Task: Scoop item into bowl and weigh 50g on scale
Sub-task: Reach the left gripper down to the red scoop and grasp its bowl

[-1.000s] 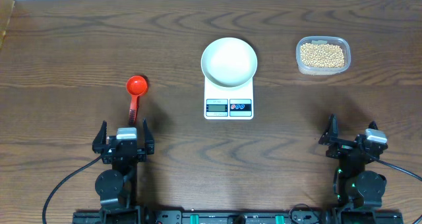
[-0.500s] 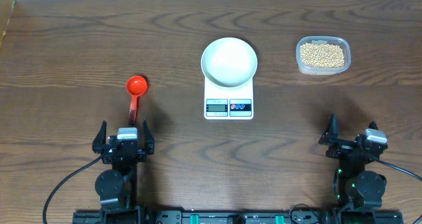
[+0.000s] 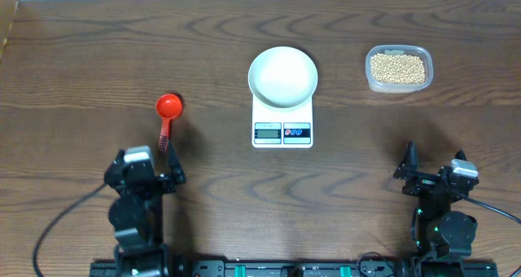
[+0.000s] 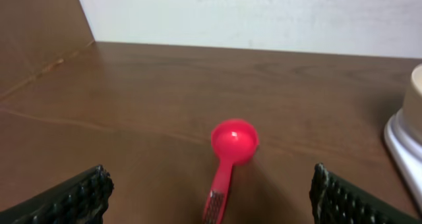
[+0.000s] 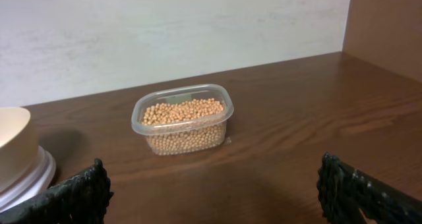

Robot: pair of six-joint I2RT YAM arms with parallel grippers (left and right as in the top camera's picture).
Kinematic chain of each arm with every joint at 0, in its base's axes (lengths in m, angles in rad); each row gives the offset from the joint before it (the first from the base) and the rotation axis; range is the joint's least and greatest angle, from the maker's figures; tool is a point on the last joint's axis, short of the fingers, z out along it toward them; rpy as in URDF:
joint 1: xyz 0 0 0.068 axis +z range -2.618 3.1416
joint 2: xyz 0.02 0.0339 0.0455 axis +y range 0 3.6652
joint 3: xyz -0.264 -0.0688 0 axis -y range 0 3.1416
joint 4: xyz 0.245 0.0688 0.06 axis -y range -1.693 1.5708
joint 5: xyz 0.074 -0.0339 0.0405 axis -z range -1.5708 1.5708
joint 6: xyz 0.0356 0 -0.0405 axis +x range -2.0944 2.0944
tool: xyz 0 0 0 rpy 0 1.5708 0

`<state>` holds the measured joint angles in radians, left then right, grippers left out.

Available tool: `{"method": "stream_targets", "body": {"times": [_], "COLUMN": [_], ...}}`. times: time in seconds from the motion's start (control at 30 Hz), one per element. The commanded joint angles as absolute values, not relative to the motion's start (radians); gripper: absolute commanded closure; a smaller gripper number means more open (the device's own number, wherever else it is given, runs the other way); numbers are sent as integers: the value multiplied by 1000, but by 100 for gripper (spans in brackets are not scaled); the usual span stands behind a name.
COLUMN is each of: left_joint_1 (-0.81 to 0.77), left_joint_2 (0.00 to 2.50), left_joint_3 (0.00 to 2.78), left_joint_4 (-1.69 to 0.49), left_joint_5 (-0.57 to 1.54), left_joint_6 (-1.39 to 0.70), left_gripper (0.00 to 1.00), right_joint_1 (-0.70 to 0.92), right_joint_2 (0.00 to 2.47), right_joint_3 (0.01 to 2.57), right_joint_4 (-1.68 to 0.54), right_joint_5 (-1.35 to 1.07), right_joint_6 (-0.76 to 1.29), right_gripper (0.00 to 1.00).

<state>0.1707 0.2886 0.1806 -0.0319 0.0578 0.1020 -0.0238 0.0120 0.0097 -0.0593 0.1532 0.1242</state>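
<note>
The white bowl (image 3: 282, 76) sits empty on the white scale (image 3: 282, 132) at the table's middle. The tan beans (image 3: 397, 68) fill a clear plastic tub (image 3: 370, 80) at the back right and also show in the right wrist view (image 5: 182, 115). A red scoop (image 3: 168, 106) lies left of the scale with its handle pointing toward the front. My left gripper (image 3: 145, 161) is open and empty just in front of the scoop's handle, and the scoop (image 4: 233, 140) lies between its fingers (image 4: 211, 199) in the left wrist view. My right gripper (image 3: 435, 167) is open and empty near the front right, well short of the tub (image 5: 214, 192).
The bowl's edge (image 4: 417, 92) and the scale's corner (image 4: 402, 141) show at the right of the left wrist view, and at the left of the right wrist view (image 5: 13, 145). A pale wall runs along the table's far edge.
My left arm has shifted a little to the left and forward and turned slightly. The right arm, scoop, bowl and tub have not moved.
</note>
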Motion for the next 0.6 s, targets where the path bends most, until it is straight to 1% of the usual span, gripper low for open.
{"method": "stream_targets", "body": {"times": [0.0,0.1,0.27,0.5,0.57], "left_joint_1": [180,180,180,180,180], "left_joint_2": [450,633,924,1243,1301], "left_joint_3": [323,464,756,1170,1249], "left_joint_4": [-39,-121,-354,-727,-797], "left_joint_5": [150,195,272,354,399], "left_joint_6": [147,149,151,200,238], "left_gripper": [2,2,2,2,2], "right_joint_1": [-19,-19,-19,-19,-19], "right_joint_2": [7,7,7,7,7], "right_joint_3": [6,6,6,6,6], "right_joint_4": [-60,-60,-60,-60,-60], "right_joint_5": [155,155,155,155,155], "right_joint_6": [115,115,115,115,115], "right_gripper": [1,1,1,1,1]}}
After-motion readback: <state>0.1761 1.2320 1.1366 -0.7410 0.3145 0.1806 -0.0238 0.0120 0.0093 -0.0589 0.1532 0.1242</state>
